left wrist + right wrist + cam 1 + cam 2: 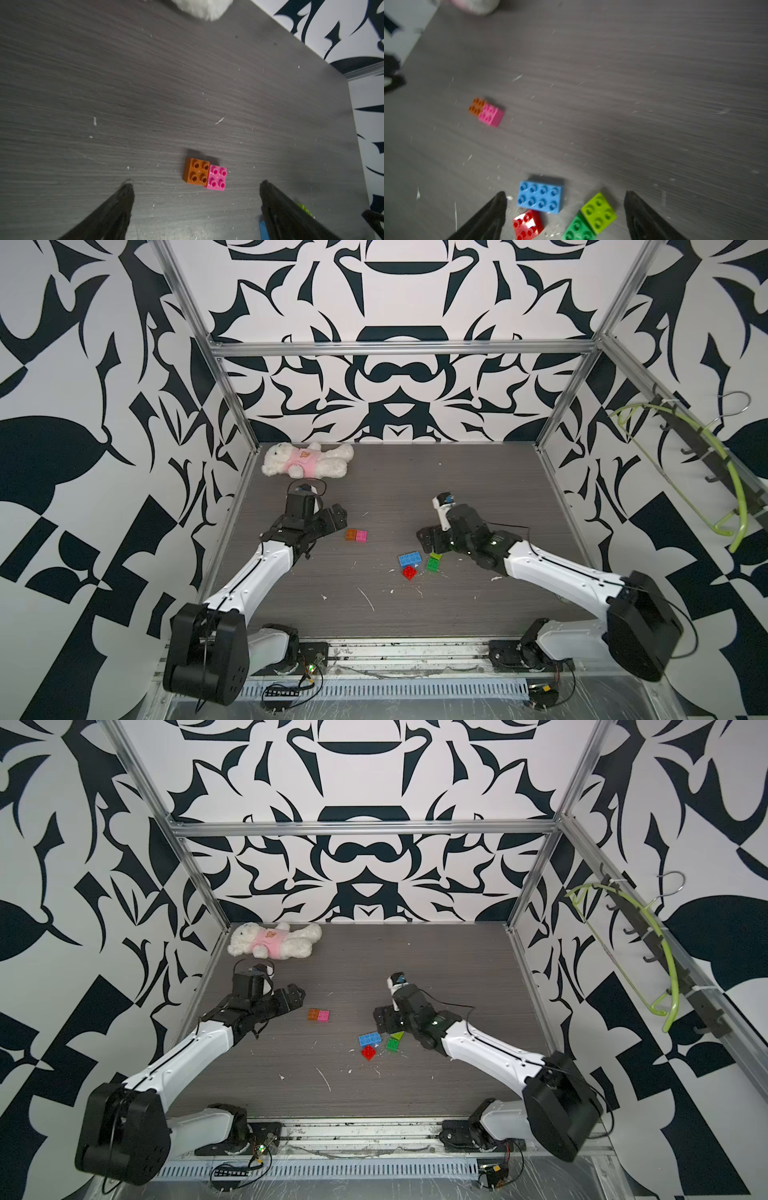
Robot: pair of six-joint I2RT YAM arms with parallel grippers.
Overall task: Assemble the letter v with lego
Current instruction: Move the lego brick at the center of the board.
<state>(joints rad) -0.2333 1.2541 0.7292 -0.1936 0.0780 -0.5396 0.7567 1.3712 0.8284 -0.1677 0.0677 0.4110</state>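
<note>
- left gripper [196,185]: jaws wide apart, holding nothing. i judge it's parked low by the orange/pink pair so that pair is its next grab.
- right gripper [564,193]: jaws apart too, nothing clamped. it hangs over the blue/red/green cluster, which looks to me like lining up a pick there.
- table [457,489]: dark wood grain. all the lego lies flat on it, studs up, in two groups well apart. no letter v formed yet, so early in the task by my read.
- plush bear [307,460]: far corner on the left arm's side, well clear of the bricks, not part of the job.
- blue brick [540,196]: longest piece, lies in the gap between the right fingers, nearer one tip. my guess is it serves as the joining piece.
- lime-green brick [599,209] and green brick [578,228]: touching side by side near the other right fingertip. can't tell if they're clipped together.
- orange brick [196,171] and pink brick [217,178]: touching edge to edge, just ahead of the left fingertips, roughly centred in the gap.
- red brick [527,225]: alone, turned diagonal, just beside the blue one, close under the right gripper.
</note>
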